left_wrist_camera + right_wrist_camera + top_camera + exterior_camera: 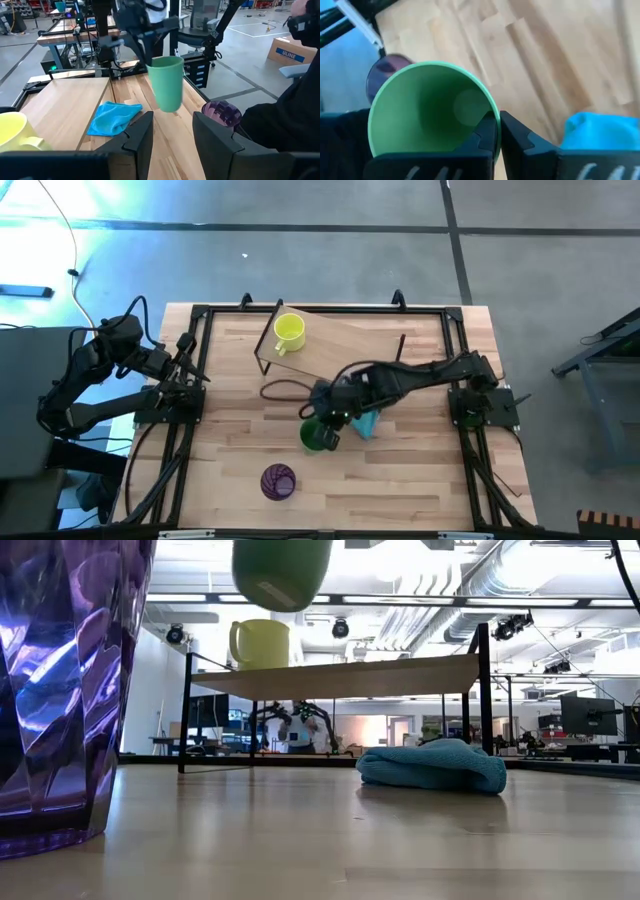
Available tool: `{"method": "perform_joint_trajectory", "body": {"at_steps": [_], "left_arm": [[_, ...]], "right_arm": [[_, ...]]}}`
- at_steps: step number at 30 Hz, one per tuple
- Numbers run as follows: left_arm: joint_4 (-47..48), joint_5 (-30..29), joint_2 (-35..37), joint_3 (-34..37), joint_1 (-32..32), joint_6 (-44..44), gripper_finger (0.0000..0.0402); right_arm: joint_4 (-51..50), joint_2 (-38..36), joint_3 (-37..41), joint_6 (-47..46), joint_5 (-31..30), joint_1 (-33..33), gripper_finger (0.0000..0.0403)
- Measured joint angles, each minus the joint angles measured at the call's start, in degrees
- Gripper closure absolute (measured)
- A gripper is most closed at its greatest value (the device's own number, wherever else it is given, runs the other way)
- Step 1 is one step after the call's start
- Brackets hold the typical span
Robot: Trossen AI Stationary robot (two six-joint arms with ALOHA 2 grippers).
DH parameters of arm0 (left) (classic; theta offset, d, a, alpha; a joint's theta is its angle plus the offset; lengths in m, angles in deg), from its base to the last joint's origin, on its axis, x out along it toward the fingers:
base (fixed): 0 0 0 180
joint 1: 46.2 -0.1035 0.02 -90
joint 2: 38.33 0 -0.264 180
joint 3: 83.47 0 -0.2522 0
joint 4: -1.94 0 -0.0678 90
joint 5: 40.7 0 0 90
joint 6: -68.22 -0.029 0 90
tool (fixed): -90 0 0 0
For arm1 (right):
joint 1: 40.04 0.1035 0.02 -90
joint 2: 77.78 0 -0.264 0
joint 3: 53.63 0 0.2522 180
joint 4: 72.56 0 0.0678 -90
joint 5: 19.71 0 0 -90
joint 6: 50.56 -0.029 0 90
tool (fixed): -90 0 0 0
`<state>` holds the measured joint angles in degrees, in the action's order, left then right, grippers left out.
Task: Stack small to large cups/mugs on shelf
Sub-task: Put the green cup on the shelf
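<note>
Near the centre of the high view, right gripper (327,423) has its fingers pinched on the rim of the medium green plastic cup (319,435), lifted off the table, just beside the crumpled blue cloth (366,423). Small yellow mug w/ handle (288,332) stands on the light wooden shelf board (345,340) at upper centre; ribbed purple tumbler (278,481) sits at bottom centre. Left gripper (186,360) waits at left edge, fingers apart, holding nothing.

From my station the only readable text is "ULINE", printed in white on a blue band across a brown cardboard box (291,51) on the room floor, at about two o'clock in the left wrist view. I can read nothing else.
</note>
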<state>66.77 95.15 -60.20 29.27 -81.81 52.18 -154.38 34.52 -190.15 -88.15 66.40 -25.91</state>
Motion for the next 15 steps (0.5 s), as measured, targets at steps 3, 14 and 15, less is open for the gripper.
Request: {"method": "perform_joint_trajectory", "body": {"at_steps": [3,14,15], "left_arm": [[0.04,0.0,0.0,0.0,0.0,0.01,0.0275],[0.07,0.0,0.0,0.0,0.0,0.04,0.0275],[0.07,0.0,0.0,0.0,0.02,0.04,0.0275]], "right_arm": [[-1.6,-0.01,-3.69,0.07,-0.91,-1.26,0.0403],[-7.83,-1.12,-11.87,2.07,-0.75,-7.25,0.0403],[-8.76,-1.31,-11.9,2.08,-0.64,-7.81,0.0403]]}}
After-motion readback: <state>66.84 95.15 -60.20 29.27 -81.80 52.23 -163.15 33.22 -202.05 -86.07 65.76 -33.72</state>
